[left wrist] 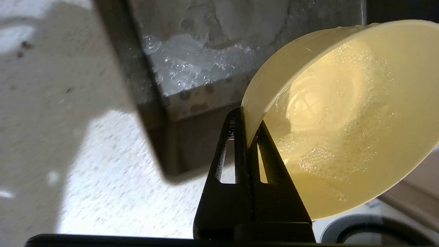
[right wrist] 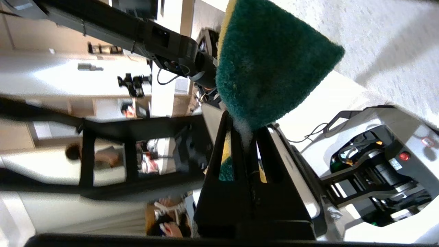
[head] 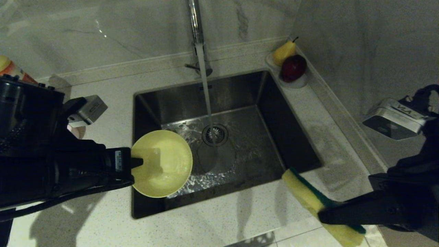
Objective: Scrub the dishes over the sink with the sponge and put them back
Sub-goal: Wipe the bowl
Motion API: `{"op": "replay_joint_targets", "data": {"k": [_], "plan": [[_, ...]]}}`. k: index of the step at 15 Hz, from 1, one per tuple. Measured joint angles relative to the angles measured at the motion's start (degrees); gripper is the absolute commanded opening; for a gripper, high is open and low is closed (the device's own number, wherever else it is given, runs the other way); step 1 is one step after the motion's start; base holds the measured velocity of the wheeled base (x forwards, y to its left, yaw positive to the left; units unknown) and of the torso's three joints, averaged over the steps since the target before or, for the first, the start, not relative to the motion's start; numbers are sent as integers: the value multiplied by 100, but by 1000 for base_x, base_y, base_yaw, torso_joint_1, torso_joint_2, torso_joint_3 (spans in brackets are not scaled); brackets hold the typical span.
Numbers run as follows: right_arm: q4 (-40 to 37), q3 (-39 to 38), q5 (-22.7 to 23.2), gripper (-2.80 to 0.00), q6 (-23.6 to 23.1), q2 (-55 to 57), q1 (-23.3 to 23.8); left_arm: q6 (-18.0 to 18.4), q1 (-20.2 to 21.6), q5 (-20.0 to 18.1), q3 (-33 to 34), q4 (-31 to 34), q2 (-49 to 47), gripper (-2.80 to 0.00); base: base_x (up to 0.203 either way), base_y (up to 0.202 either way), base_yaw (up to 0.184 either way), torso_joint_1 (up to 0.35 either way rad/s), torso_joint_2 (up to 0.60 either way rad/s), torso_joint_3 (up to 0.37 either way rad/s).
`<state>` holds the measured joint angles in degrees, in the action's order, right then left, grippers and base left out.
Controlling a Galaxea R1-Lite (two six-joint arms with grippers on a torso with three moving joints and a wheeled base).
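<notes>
The left gripper (head: pixel 137 164) pinches the yellow bowl (head: pixel 164 164) by its rim, one finger inside, over the sink (head: pixel 295 151); wet, light, stiff plastic, likely slippery; the right gripper (head: pixel 322 214) squeezes the soft sponge (head: pixel 301 188) mid-length, clear of the basin; beyond it a wrist camera (head: pixel 394 118) reads "VLA".

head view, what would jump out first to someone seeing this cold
The yellow bowl, pinched at its rim by the left gripper over the sink's near-left corner. Next, water running from the tap onto the drain, and the sponge clamped in the right gripper over the counter.
</notes>
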<state>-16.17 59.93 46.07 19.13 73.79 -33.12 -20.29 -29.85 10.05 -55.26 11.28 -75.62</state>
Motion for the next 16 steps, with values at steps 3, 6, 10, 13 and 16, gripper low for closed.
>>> {"op": "replay_joint_targets", "data": {"k": [3, 6, 10, 13, 16], "plan": [[-64, 580, -187, -280, 19, 678, -422, -255, -117, 573, 126, -843, -252, -280, 0, 0, 0, 0, 0, 0], [-350, 1462, -233, -280, 62, 1404, -765, -185, -383, 1070, 391, -1585, -396, -280, 0, 0, 0, 0, 0, 0], [-964, 2696, -239, -280, 393, 2302, -990, 202, -781, 1519, 696, -2036, -417, -280, 0, 0, 0, 0, 0, 0], [-1243, 3406, -466, -280, 713, 2856, -1092, 484, -898, 1662, 1091, -2531, -375, -280, 0, 0, 0, 0, 0, 0], [-1284, 3874, -945, -280, 1010, 3320, -1208, 776, -1001, 1909, 1680, -3469, -370, -280, 0, 0, 0, 0, 0, 0]]}}
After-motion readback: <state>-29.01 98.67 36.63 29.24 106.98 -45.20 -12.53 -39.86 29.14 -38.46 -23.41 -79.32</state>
